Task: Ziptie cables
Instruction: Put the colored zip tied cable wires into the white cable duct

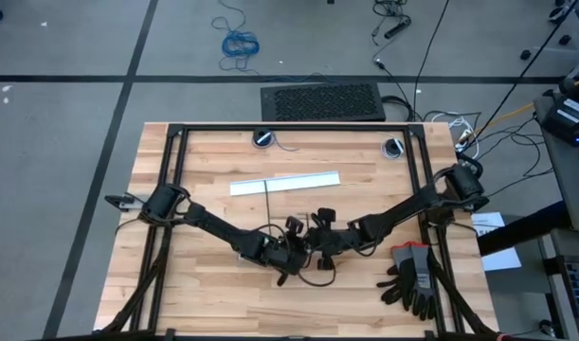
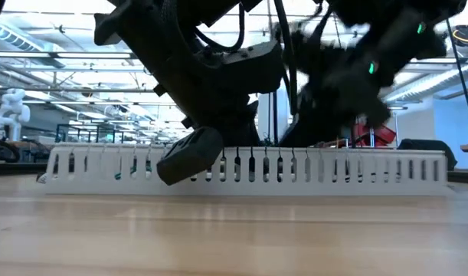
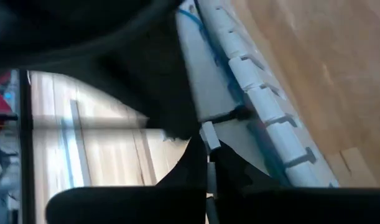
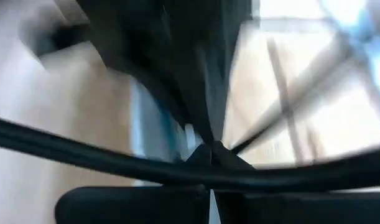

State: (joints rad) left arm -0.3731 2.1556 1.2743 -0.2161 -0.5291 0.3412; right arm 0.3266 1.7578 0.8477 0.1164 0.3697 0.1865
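The white slotted strip [image 1: 284, 182] lies at mid-table, with the thin blue wires of the cables [image 3: 205, 34] lying along it. A black ziptie [image 1: 269, 206] runs straight from the strip toward the far edge, and its band [image 3: 230, 116] crosses the strip. My left gripper [image 3: 208, 158] is shut just short of the strip, in front of it in the low view [image 2: 189, 156]. My right gripper [image 4: 208, 152] is shut close beside it at mid-table [image 1: 319, 237]. A second ziptie's short tail shows between the grippers. My left gripper is shut at the near end of the ziptie's tail [image 1: 271, 227]. Its fingers [image 3: 193, 165] point toward the strip, roughly along the tail, with a small pale piece [image 3: 209, 135] at their tips. The fingers hide the place of contact. My right gripper: a thin dark strip [image 4: 258, 132] leads off from its fingertips, but whether the fingers hold it cannot be told.
A pair of black and grey gloves [image 1: 412, 277] lies at the near right of the table. The black frame rails [image 1: 298, 128] run along the far and side edges. A thick black cord [image 4: 115, 160] crosses in front of my right gripper.
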